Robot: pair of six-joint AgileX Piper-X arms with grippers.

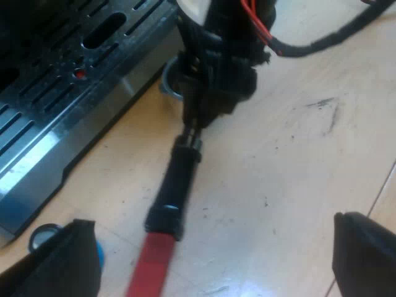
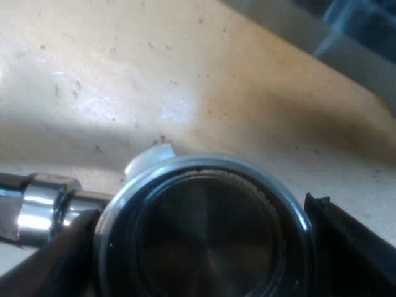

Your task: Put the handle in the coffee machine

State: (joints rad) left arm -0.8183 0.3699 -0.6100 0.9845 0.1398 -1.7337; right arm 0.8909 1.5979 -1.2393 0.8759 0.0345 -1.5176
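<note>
**Current state**

- The left gripper [image 1: 210,230] hovers low over the bench [image 1: 297,161]. Its fingers are set wide apart and hold nothing.
- The red end [image 1: 151,260] of the holder [image 1: 178,182] lies between those fingers.
- A blue tamper [image 1: 44,238] stands just beside one finger.
- The holder lies flat on the bench. Its dark handle points toward the left gripper, and its metal head is just beside the front edge of the espresso machine's drip tray [image 1: 68,86].
- The right gripper [image 1: 216,68] stands over that head.
- In its own view the right gripper [image 2: 201,213] has one finger against each side of the basket rim [image 2: 291,204] and appears closed on it.
- The basket opening faces up, and a locking lug [image 2: 148,159] shows on the far side of the rim.
- The machine's base [image 2: 346,37] lies beyond.

**Procedure (assessed)**

1. The step in hand appears to be securing the holder for the lift.
2. A hold on the rim would probably foul the machine's socket. Close the left gripper on the dark handle, not on the red end, to limit tilting.
3. Confirm that grip before the right gripper releases.
4. Lift straight up and keep the basket level and facing up.
5. Keep clear of the tamper and the drip tray edge.
</note>
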